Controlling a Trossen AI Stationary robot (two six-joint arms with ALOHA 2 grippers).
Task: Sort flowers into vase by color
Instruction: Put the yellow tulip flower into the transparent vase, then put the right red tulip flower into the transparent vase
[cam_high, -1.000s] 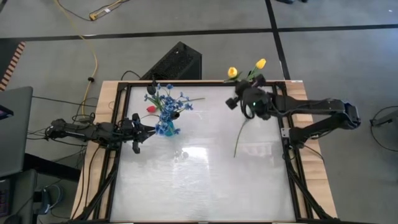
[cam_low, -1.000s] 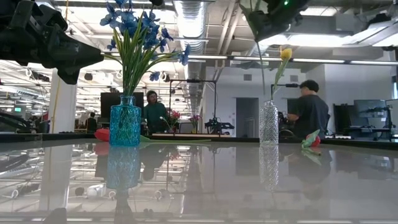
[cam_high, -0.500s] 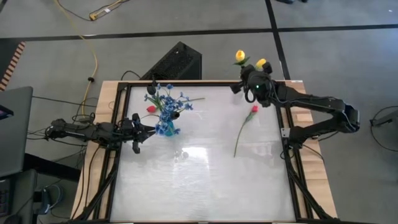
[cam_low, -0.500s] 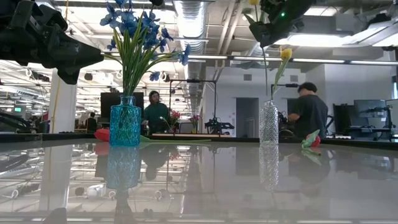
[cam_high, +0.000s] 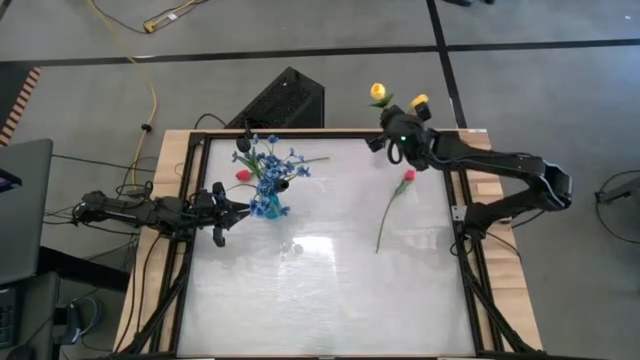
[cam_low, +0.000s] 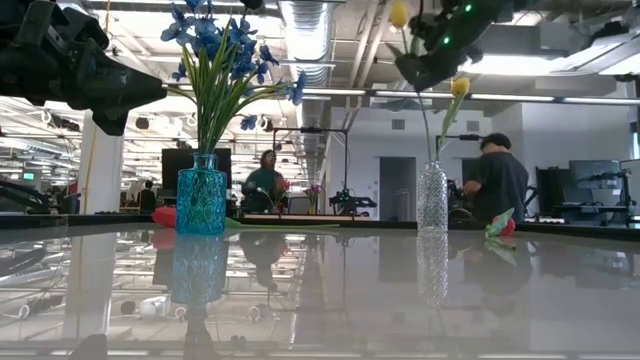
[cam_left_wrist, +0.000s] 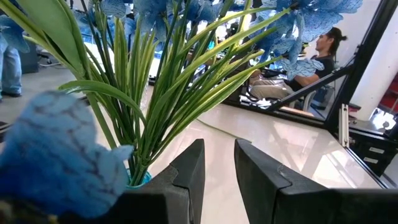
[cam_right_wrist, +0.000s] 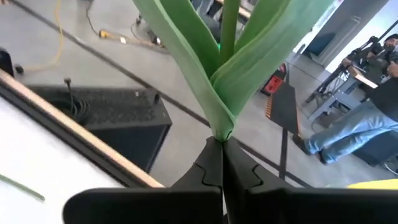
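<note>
The right gripper (cam_high: 400, 143), at the upper right of the high view, is clamped on a yellow tulip (cam_high: 378, 93), stem near upright and bloom up, above a clear vase (cam_low: 432, 197) at right of centre in the low view. Judging from this, the long stem could miss the narrow neck or tip the vase. The left gripper (cam_left_wrist: 217, 177), slightly parted and empty, sits by the blue vase (cam_high: 268, 205); a red tulip (cam_high: 394, 206) lies diagonally, bloom toward upper right

Bright overhead light, glare on the glossy table (cam_high: 330, 290), blurred near blossoms.
</note>
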